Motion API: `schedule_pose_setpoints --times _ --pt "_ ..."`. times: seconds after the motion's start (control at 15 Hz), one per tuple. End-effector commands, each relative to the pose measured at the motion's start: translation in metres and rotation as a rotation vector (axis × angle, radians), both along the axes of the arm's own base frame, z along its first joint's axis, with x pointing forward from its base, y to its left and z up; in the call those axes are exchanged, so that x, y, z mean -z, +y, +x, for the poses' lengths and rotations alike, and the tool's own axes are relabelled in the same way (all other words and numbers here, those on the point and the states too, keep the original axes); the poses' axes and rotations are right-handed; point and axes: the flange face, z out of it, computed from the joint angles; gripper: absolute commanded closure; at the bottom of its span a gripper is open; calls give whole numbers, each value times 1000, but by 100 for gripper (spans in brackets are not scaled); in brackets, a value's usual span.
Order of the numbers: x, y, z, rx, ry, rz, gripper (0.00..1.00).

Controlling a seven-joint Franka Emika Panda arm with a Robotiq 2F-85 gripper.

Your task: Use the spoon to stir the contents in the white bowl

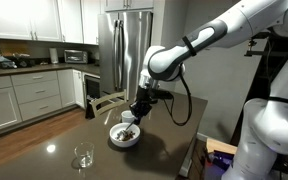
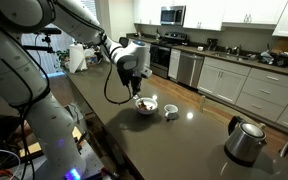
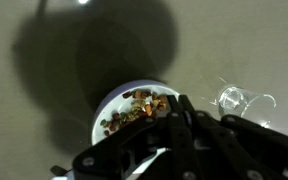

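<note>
The white bowl (image 1: pixel 124 138) (image 2: pixel 145 106) stands on the dark countertop in both exterior views, and the brown and tan contents (image 3: pixel 137 107) are a small pile in the bottom of it. My gripper (image 1: pixel 137 108) (image 2: pixel 138 92) hangs just above the bowl's rim. In the wrist view the gripper (image 3: pixel 180 101) has its fingers pressed together over the bowl's (image 3: pixel 106 112) right edge. A pale strip under the fingers looks like the spoon (image 3: pixel 152 156) handle. The spoon's head is hidden.
A small white handled cup (image 1: pixel 128 118) (image 2: pixel 170 110) stands right beside the bowl. A clear drinking glass (image 1: pixel 83 156) (image 3: pixel 239 100) stands nearer the counter's edge. A metal kettle (image 2: pixel 246 141) sits further along the counter. Kitchen cabinets and a fridge (image 1: pixel 130 45) stand behind.
</note>
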Motion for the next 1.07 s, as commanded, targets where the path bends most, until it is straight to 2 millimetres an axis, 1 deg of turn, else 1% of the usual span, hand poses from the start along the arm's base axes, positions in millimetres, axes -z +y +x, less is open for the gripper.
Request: schedule_pose_setpoints --times 0.0,0.27,0.53,1.0 --pt "-2 -23 8 -33 45 102 95" --pt "2 -49 11 -59 88 209 95" --pt "12 -77 18 -64 85 249 95" --pt "33 -110 32 -62 45 294 95"
